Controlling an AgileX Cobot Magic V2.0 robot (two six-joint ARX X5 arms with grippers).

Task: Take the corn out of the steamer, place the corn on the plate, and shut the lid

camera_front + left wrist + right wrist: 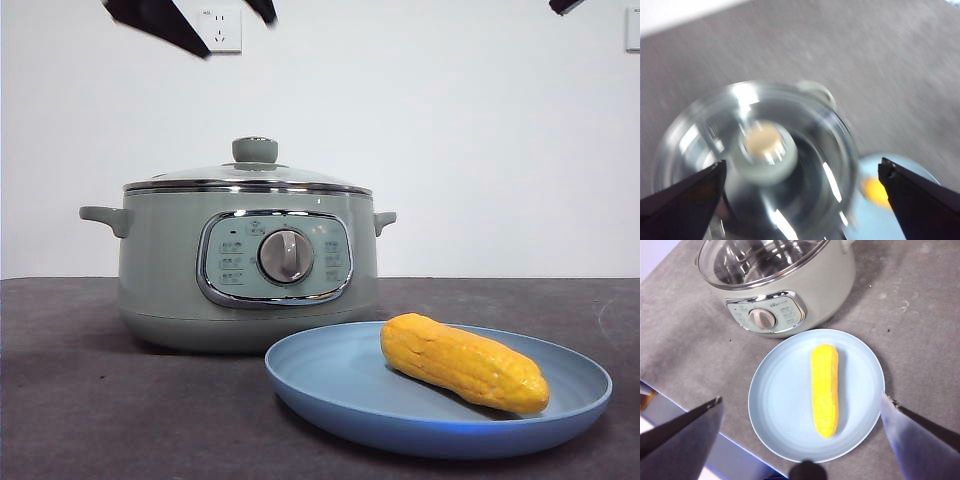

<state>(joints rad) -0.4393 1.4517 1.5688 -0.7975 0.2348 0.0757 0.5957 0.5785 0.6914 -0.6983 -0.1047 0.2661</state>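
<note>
Lifting the spread-jawed left gripper (800, 172) straight up off the lid (247, 176) seated on the steamer (240, 265), avoiding its knob, corn (463, 362) resting on the near plate (330, 385), right gripper (800, 405) spread, empty, waiting above.

We can read almost nothing here. The steamer (245, 265) carries a control panel (275, 257) with small printed markings around the dial (286, 256), at roughly nine and three o'clock of it, but in the front view they are too small for us to make out. In the right wrist view we see a short line of print on the panel just above the dial; it is illegible too.
</note>
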